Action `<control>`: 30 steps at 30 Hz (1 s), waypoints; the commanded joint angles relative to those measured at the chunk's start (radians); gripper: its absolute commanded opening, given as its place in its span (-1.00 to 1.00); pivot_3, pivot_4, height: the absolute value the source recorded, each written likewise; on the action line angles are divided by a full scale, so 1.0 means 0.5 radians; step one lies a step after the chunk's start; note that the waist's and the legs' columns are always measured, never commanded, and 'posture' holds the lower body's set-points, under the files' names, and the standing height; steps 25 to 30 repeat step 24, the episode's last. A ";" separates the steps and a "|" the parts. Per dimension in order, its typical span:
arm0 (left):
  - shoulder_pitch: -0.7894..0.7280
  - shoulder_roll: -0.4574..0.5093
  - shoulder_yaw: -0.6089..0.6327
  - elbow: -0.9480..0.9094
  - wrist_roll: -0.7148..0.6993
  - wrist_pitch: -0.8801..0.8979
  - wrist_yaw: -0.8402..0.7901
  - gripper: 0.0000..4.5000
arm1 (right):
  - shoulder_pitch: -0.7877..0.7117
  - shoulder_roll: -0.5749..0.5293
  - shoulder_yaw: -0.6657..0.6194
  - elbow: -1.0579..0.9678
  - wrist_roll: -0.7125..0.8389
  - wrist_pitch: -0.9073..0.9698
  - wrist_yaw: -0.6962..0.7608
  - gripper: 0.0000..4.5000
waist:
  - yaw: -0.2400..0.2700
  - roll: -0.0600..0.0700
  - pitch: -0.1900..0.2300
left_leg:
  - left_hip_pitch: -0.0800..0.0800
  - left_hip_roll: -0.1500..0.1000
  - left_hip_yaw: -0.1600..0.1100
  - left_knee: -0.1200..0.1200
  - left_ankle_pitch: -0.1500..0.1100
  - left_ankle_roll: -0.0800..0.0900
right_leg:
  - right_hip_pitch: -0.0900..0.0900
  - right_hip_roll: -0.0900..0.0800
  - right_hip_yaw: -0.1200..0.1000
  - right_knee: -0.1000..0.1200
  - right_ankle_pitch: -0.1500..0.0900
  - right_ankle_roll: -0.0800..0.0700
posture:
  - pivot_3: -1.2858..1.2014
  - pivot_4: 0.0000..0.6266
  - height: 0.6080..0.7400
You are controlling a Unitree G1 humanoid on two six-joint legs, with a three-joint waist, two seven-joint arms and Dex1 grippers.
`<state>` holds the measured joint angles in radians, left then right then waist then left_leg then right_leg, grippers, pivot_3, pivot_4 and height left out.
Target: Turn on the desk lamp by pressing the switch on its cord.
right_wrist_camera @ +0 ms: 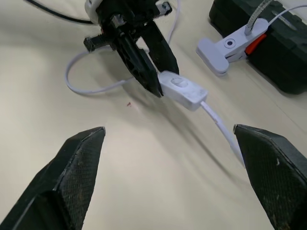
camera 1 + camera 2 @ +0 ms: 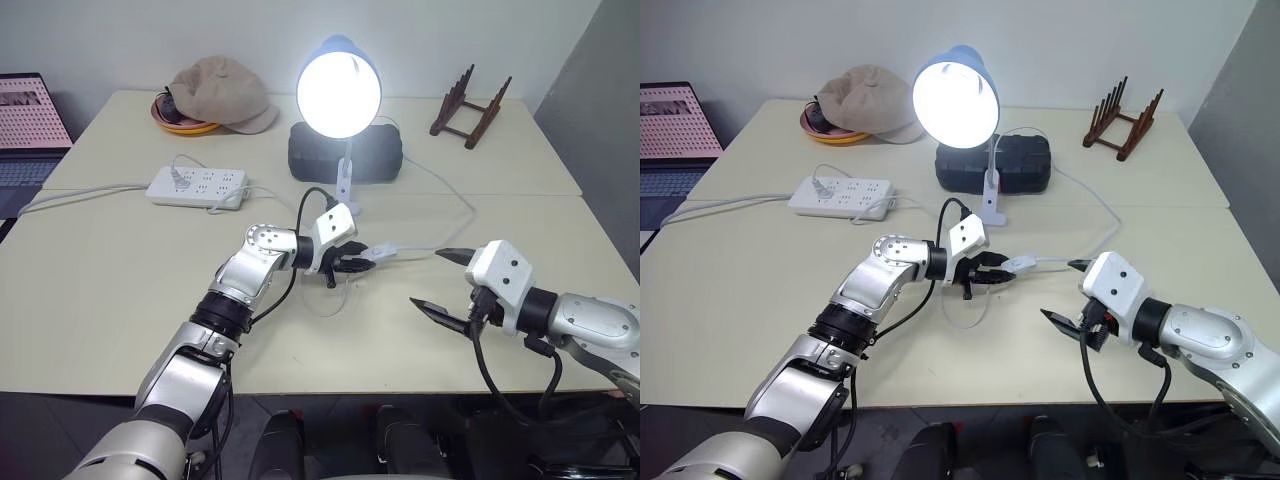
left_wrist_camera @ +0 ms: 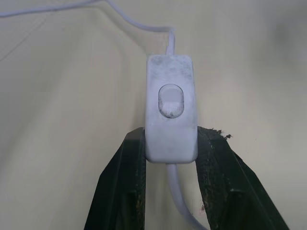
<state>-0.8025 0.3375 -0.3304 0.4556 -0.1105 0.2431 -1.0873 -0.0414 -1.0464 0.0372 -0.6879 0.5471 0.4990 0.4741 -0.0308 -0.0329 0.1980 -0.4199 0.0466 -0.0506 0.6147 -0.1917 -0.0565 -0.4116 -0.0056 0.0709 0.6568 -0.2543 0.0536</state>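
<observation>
Lamp's on, folks: the desk lamp [image 2: 338, 88] stood at the far middle of the tabletop [image 2: 120, 290], its big round white bulb blazing under a light-blue dome shade, a short white stem running down to a white clip base with an orange tab, right in front of a black case [image 2: 385, 150]. The cord [image 2: 448, 190] was a thin white line that curved away to the right of the case, then swung back towards the centre. And there was the switch [image 3: 171, 114], a small white oblong with an oval rocker on its top face, held just above the tabletop near the middle, nearer than the lamp's clip. The left gripper [image 2: 352, 264] reached in from the left with its jaws clamped on the near end of that switch, one black finger on each side, the cord running out between them. A loose loop of the cord lay on the surface below that gripper. Over on the right, the right gripper [image 2: 440, 280] hovered apart from the switch, jaws spread wide and empty, tips pointing towards it. Further back, a white power strip [image 2: 197, 187] lay to the left of the lamp, a beige cap [image 2: 225, 95] sat over an orange dish at far left, and a dark wooden rack [image 2: 470, 108] stood at far right.
</observation>
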 commanded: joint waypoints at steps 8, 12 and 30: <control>-0.010 0.199 0.256 -0.335 -0.194 0.175 -0.161 0.44 | 0.020 0.200 -0.131 0.220 -0.213 -0.190 0.248 1.00 | -0.010 -0.001 0.001 | 0.003 0.001 -0.001 0.000 0.000 0.000 | 0.001 0.001 0.000 0.005 0.000 0.000 | 0.03 -0.52 1.00; 0.199 0.498 0.428 -0.652 -0.298 0.388 -0.189 0.77 | -0.057 0.198 -0.155 0.350 -0.220 -0.227 0.407 1.00 | -0.037 0.000 0.000 | 0.007 0.001 0.000 -0.001 0.000 0.000 | 0.001 0.001 0.000 0.007 0.000 0.000 | 0.03 -0.52 1.00; 0.938 1.211 1.116 -1.429 -0.643 0.993 -0.077 0.98 | -0.110 0.142 -0.364 0.546 -0.126 -0.186 0.811 1.00 | -0.017 -0.001 0.002 | 0.010 0.001 0.000 -0.001 0.000 0.000 | 0.003 -0.002 -0.001 0.008 -0.007 -0.012 | 0.03 -0.52 1.00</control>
